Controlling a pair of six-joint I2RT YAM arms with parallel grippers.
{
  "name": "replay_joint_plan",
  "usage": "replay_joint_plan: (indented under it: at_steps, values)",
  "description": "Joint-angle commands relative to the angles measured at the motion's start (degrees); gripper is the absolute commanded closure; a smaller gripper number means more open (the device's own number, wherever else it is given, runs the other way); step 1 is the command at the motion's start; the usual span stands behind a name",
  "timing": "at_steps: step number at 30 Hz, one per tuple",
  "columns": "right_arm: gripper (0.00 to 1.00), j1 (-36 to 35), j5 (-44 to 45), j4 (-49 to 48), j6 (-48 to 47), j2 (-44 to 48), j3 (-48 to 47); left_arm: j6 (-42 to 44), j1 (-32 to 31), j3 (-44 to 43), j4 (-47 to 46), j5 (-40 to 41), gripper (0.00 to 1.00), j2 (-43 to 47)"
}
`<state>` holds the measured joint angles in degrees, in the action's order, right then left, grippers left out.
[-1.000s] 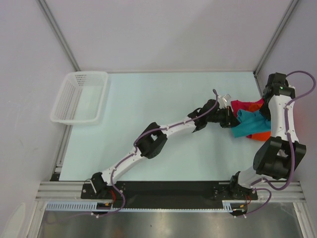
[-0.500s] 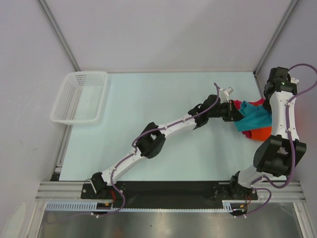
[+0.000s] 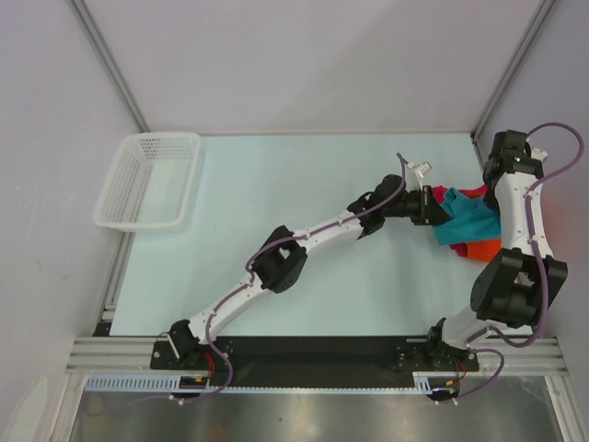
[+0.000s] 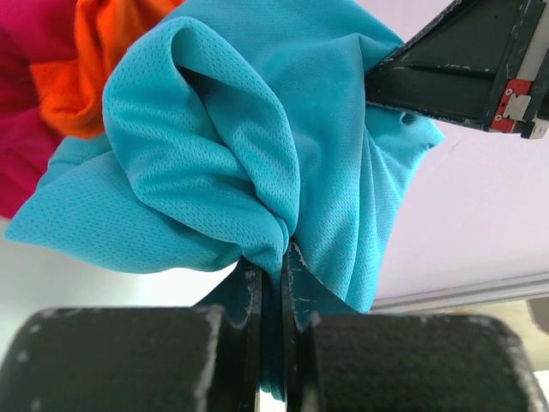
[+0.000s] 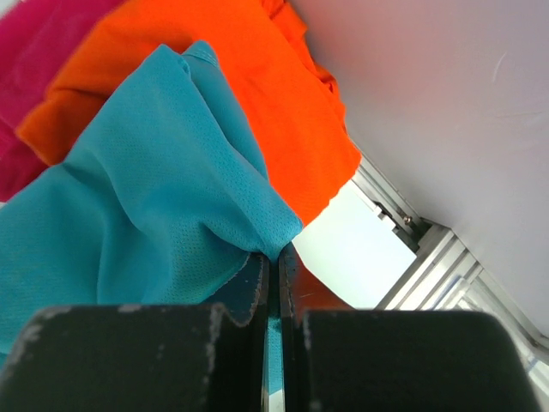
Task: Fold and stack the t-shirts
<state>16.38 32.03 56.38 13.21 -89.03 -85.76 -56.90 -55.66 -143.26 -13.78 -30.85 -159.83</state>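
- The left claw [image 4: 273, 266] is closed. Its jaws stand almost together, with a bunched fold of the teal shirt [image 4: 223, 146] pinched between them.
- The right claw [image 5: 274, 257] is closed in the same way on another edge of the same teal shirt.
- The three shirts lie in one heap at the middle right of the top view, just beside the right wall [image 3: 552, 101]. The teal shirt is on top. The orange shirt [image 5: 249, 94] lies under it toward the lower side. The magenta shirt [image 4: 26, 129] shows at the upper edge.
- The step in hand appears to be laying the teal shirt onto the orange and magenta shirts.
- Draw the claws apart until the cloth between them hangs flat.
- Lower the teal shirt before letting go, so the orange shirt is not dragged along.
- Keep the shirt at the right, over the heap.
- The cloth is a thin mesh and each grip holds a wad, not a clean hem. Expect slip and move slowly.
- The table is pale green, flat and smooth, so a shirt should slide on it easily.
- A white basket [image 3: 147, 180] sits at the upper left, well apart from the heap.
- Plain white walls close the back and both sides. The right wall leaves the right arm little room.
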Motion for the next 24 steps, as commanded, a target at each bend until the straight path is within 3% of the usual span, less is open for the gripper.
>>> replay_joint_plan:
  at_steps: [1, 7, 15, 19, 24]
  values:
    - [1.0, 2.78, 12.97, -10.94, -1.79, 3.77, 2.87, 7.15, 0.2, 1.23, 5.6, -5.19, 1.0, -1.19]
    - [1.0, 3.13, 14.72, -12.17, -1.87, 6.94, 6.73, 18.57, -0.33, 0.53, 17.19, 2.79, 1.0, 1.36]
    - [1.0, 2.87, 17.36, -13.22, -2.49, 9.4, 8.5, 31.39, -0.33, 3.61, 24.67, 15.37, 1.0, 9.96]
    - [1.0, 2.08, 19.73, -14.45, -3.72, 10.37, 9.55, 35.01, -0.59, 4.04, 26.26, 20.65, 1.0, 11.12]
    - [1.0, 1.2, 24.47, -16.74, -5.91, 11.69, 11.57, 34.41, -0.77, 4.48, 26.61, 20.13, 1.0, 10.07]
